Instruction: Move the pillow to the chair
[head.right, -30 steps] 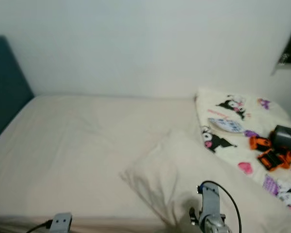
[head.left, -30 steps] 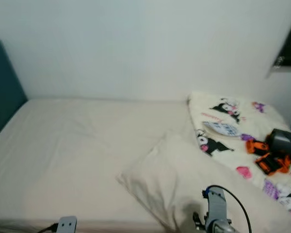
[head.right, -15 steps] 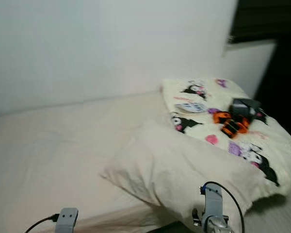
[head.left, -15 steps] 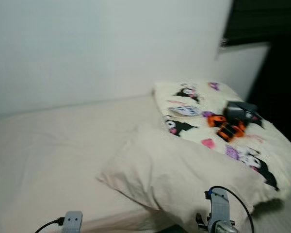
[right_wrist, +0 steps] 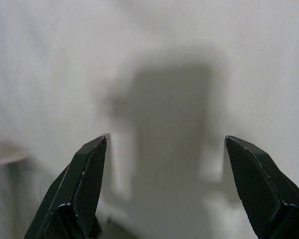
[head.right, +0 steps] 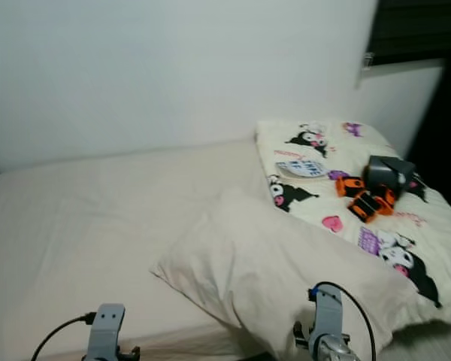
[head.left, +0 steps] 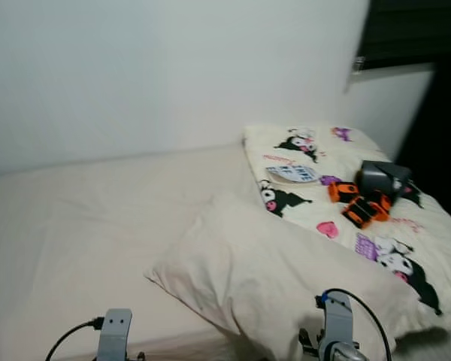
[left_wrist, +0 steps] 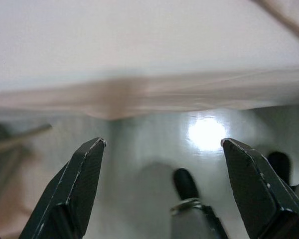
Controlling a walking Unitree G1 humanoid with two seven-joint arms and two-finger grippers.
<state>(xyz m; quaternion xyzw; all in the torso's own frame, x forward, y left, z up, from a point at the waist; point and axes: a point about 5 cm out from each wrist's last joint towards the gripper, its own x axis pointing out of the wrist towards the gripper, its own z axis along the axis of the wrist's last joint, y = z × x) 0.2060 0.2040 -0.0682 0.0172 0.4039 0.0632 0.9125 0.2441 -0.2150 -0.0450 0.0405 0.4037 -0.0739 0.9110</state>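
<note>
A cream pillow point(head.left: 270, 271) lies on the bed point(head.left: 83, 226), its near corner hanging over the front edge. My right arm point(head.left: 336, 335) rises just in front of the pillow's near side. In the right wrist view the right gripper point(right_wrist: 164, 149) is open, with the pillow's pale cloth point(right_wrist: 159, 59) close ahead and nothing between the fingers. My left arm point(head.left: 115, 335) stands low at the bed's front edge. The left gripper point(left_wrist: 162, 147) is open in the left wrist view, facing the mattress edge point(left_wrist: 139, 94) and the shiny floor point(left_wrist: 154, 144) below it.
A cartoon-print blanket point(head.left: 338, 203) covers the bed's right end, with a dark grey device point(head.left: 379, 179) and an orange-and-black object point(head.left: 359, 204) on it. A white wall point(head.left: 173, 68) runs behind the bed. A dark window point(head.left: 413, 30) is at the upper right.
The camera has swung to the right and then settled, so the bed and pillow shifted left in the picture. Both arms stay low at the front edge.
</note>
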